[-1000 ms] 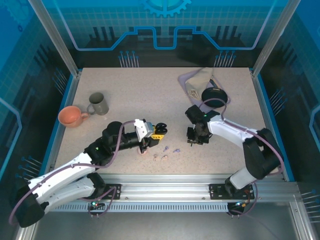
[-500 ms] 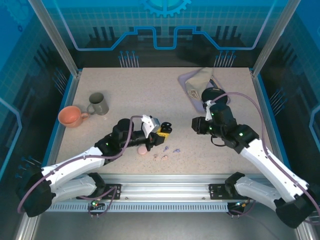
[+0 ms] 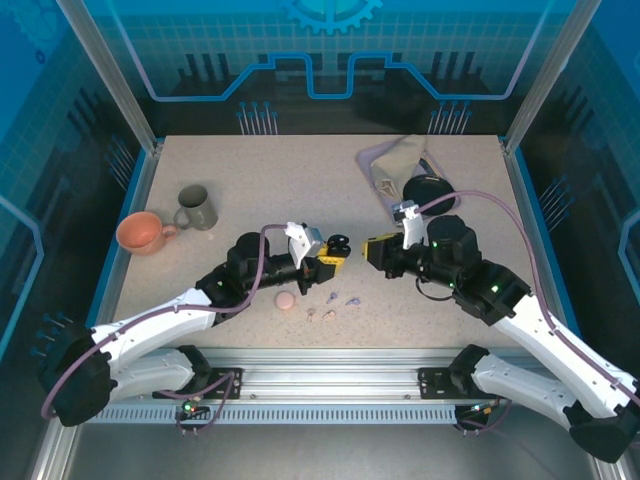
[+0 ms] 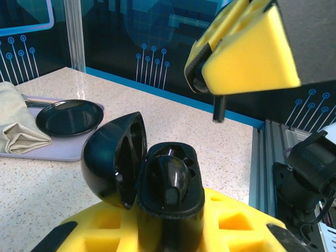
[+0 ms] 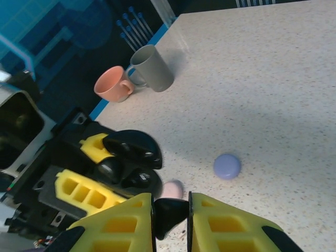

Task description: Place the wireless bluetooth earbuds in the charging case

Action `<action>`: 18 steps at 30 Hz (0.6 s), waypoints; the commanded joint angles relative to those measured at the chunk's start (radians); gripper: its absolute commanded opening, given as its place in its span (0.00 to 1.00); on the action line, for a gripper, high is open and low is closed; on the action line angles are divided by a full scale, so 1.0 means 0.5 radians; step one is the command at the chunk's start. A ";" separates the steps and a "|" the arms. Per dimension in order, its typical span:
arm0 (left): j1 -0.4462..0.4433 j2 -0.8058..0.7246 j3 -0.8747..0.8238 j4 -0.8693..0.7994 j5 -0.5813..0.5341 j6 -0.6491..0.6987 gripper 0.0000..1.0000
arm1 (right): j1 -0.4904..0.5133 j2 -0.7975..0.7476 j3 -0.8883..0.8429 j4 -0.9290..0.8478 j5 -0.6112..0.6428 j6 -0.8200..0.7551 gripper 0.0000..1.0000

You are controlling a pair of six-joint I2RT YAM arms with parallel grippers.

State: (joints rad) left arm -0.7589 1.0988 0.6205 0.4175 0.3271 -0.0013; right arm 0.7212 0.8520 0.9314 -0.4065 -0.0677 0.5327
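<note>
My left gripper [image 3: 328,257] is shut on the black charging case [image 3: 337,243], which it holds above the table with its lid open. In the left wrist view the case [image 4: 168,194] sits between my fingers, and one black earbud [image 4: 174,177] is seated inside it. My right gripper [image 3: 368,250] is shut on a second black earbud [image 5: 170,212], a short way right of the case. That earbud's stem [image 4: 219,107] hangs above and to the right of the case's opening. Lavender earbuds [image 3: 352,298] and pale pink earbuds [image 3: 328,315] lie loose on the table.
A shut pink case [image 3: 285,300] lies below the left gripper, and a lavender case [image 5: 227,166] lies on the table. An orange mug [image 3: 140,232] and a grey mug [image 3: 197,207] stand at the left. A tray [image 3: 372,158] with a cloth [image 3: 395,160] and black dish [image 3: 430,190] sits back right.
My right arm has lifted off the table and swung left toward the case, earbud in its jaws. My left gripper has moved the open case slightly right.
</note>
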 commanded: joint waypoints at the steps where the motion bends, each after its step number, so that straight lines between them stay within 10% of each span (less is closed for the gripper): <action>1: -0.017 0.017 0.081 0.047 0.060 0.032 0.00 | 0.085 0.012 0.084 0.124 0.022 -0.040 0.21; 18: -0.017 0.014 0.084 0.041 0.081 0.061 0.00 | 0.248 0.222 0.256 0.159 0.263 -0.154 0.21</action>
State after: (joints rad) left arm -0.7597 1.1000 0.6319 0.4164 0.3374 0.0059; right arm 0.8253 0.9562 1.0294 -0.3637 0.0147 0.4805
